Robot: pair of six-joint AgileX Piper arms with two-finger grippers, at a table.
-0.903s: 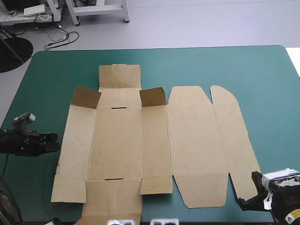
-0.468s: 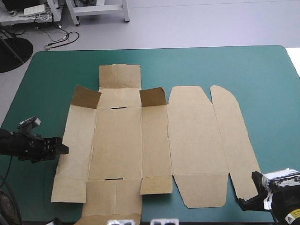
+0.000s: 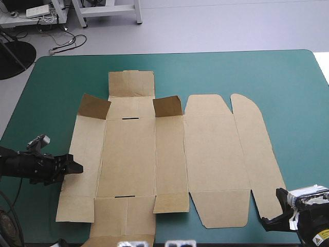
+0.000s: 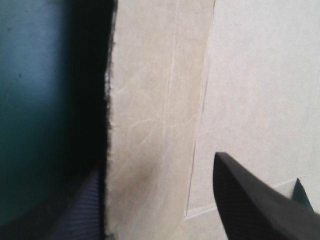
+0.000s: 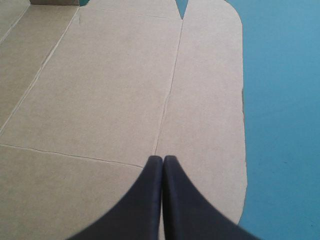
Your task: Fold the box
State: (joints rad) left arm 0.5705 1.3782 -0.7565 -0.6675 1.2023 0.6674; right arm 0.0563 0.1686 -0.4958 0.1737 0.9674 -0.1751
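The table's teal-green cover (image 3: 288,92) was smooth and matte. On it we saw the box (image 3: 128,154) as one flat cut sheet of brown board, spread across the middle, its near end close to the table's near edge. The board was plain, dull and slightly fibrous, scored w/ straight creases into long rectangular panels. At the box's far end two small flaps (image 3: 167,106) stood tilted up, showing a darker brown face; the rest lay flat. Two thin dark slots (image 3: 130,119) were cut in the central panel, one toward each end of the box. The box's right side ended in a long narrow rounded panel (image 3: 257,154); beside it lay a wider one w/ angled corners.

The left gripper (image 3: 76,168) sat at the box's left edge, approx. halfway along the left side panel (image 3: 86,149). In the wrist view we saw its black fingers (image 4: 260,200) standing apart: one above the board, the other low at the box's rough-cut edge, partly lost in a dark shadow. The edge strip lay btwn them, not pinched.

The right gripper (image 5: 162,161) was at the box's near right corner, over the rounded panel, its curved fingers pressed together in one pointed arch, nothing btwn them. We couldn't tell whether the tips touched the board.
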